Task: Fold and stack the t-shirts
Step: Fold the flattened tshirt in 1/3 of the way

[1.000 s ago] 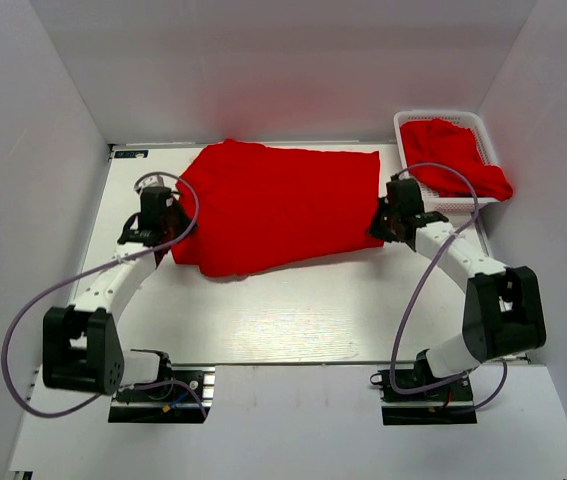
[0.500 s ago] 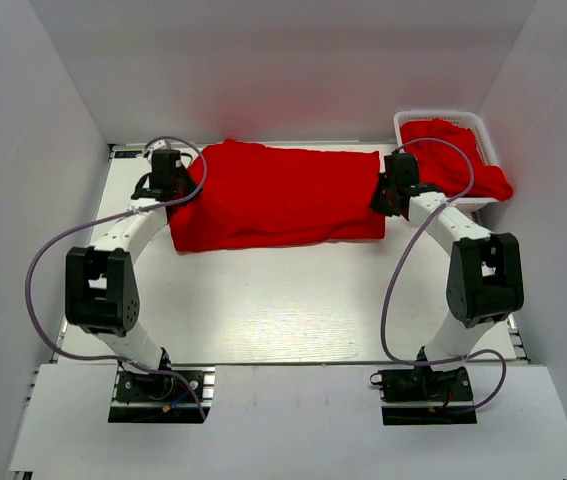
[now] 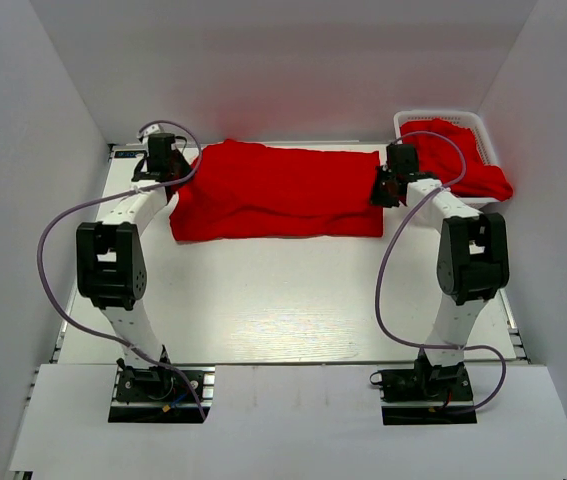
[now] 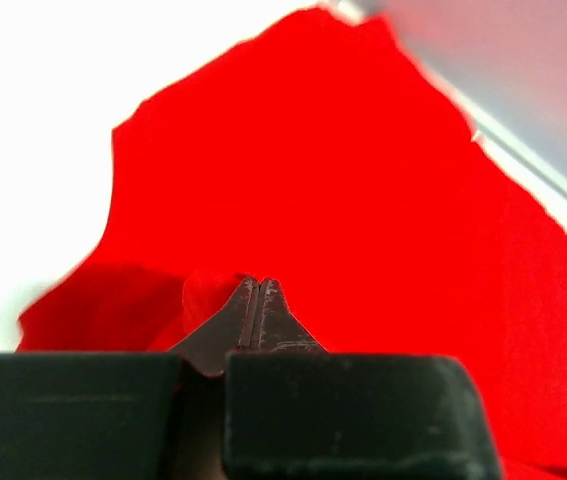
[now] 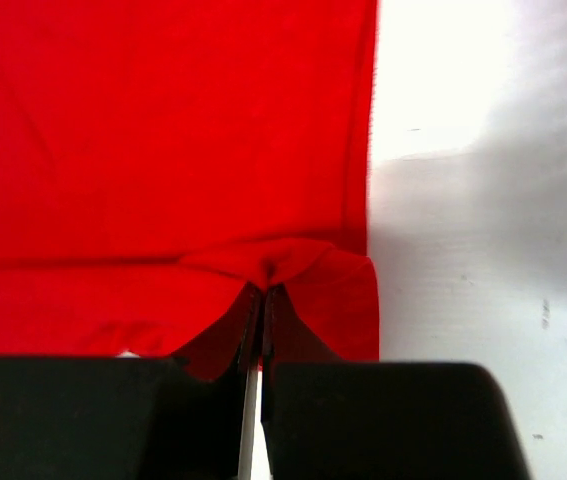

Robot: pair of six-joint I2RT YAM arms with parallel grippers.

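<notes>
Left tool [image 4: 260, 292] clenched on 9 o'clock edge of plain red fabric t-shirt [image 3: 278, 190], lying at 12 o'clock of white desk [image 3: 283, 300]. Right tool [image 5: 263, 292] clenched on its 3 o'clock edge. White plastic lattice basket [image 3: 475, 121] at 2 o'clock holds second red t-shirt [image 3: 458, 160], spilling over near rim.

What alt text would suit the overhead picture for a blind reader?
A red t-shirt lies flat on a white table, its ends pinched by the left gripper and right gripper. A white lattice basket at far right holds a crumpled red garment.
</notes>
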